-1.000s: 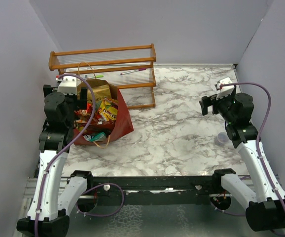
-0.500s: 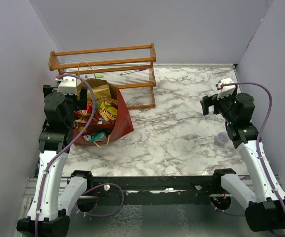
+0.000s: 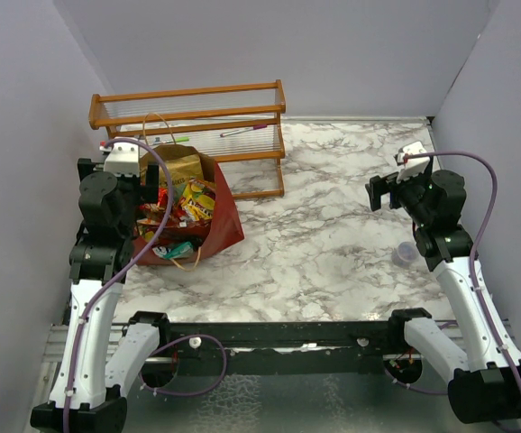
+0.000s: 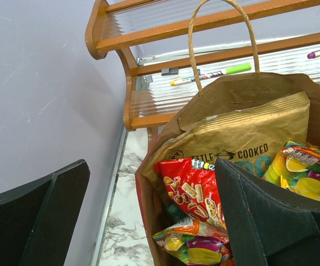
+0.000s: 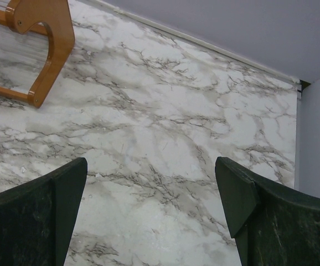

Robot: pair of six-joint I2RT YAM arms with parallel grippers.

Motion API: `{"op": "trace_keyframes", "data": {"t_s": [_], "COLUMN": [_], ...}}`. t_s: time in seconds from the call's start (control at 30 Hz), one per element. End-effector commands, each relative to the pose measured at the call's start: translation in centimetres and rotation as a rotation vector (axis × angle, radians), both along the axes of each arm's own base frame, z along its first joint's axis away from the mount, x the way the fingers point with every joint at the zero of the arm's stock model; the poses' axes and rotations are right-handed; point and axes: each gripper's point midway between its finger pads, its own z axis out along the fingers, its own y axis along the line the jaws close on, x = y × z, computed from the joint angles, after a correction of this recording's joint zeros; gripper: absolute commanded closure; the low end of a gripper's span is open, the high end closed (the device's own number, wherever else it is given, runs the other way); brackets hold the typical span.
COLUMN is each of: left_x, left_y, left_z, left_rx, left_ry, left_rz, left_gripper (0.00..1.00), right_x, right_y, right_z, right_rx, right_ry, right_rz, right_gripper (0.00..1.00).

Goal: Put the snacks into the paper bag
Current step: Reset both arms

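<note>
Where the left gripper [image 4: 151, 166] hangs: above the near-left lip of the paper bag [image 3: 224, 221], fingers spread wide with nothing between them.
Change, left arm: against the overhead view a second ago, the wrist has drifted slightly back and to the left, away from the bag mouth. A small shift, no more.
Paper bag: directly ahead of and below the left gripper. It stands open with its tan inside showing and one string handle arching up. It has not moved in the past second.
Snacks [image 3: 188, 203]: in the bag, under and beyond the right finger of the left gripper. A tan kettle-cooked bag [image 4: 243, 133] stands against the far wall, with red and yellow-orange packets heaped in front of it. The pile is the same as a second ago.
Wooden rack [image 3: 188, 95]: beyond the bag, further out from the left gripper, with a green marker [image 4: 221, 72] lying on its slats.
Marble table [image 5: 165, 111]: no packet shows on it in any view.
Right gripper [image 5: 151, 163]: raised well above the table, released and empty. It has not moved in the past second.
Purple cup [image 3: 406, 253]: near the right arm, behind and below its gripper. Not a snack.
Reading: the left hand looks to be hovering open over the bag. With every visible packet in the bag, the loading seems done or very nearly so.
</note>
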Motion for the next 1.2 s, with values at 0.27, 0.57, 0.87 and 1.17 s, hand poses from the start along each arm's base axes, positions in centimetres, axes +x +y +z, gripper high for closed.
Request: {"op": "trace_keyframes", "data": {"t_s": [0.27,0.57,0.87,1.17], "left_x": [-0.4,-0.4,-0.5,-1.1], "left_y": [-0.5,-0.5,-0.3,-0.8], "left_z": [0.7,0.7,1.9,3.0], "left_rx": [-0.02,-0.019,-0.031,-0.054], "left_ry": [-0.022,-0.025,-0.067,-0.112], "left_rz": [-0.028,-0.032,-0.012,-0.038], "left_gripper": [0.01,0.01,0.01,0.01], "right_x": [0.0,0.0,0.0,-0.6], "right_y": [0.5,0.9,0.9,0.6], "right_z": [1.7,1.4,1.8,6.4], "right_rx": [-0.013,-0.012,-0.005,-0.028], "right_ry": [-0.051,-0.04,-0.047,-0.11], "right_rz": [0.049,0.07,0.071,0.066], "right_gripper": [0.01,0.01,0.01,0.01]}}
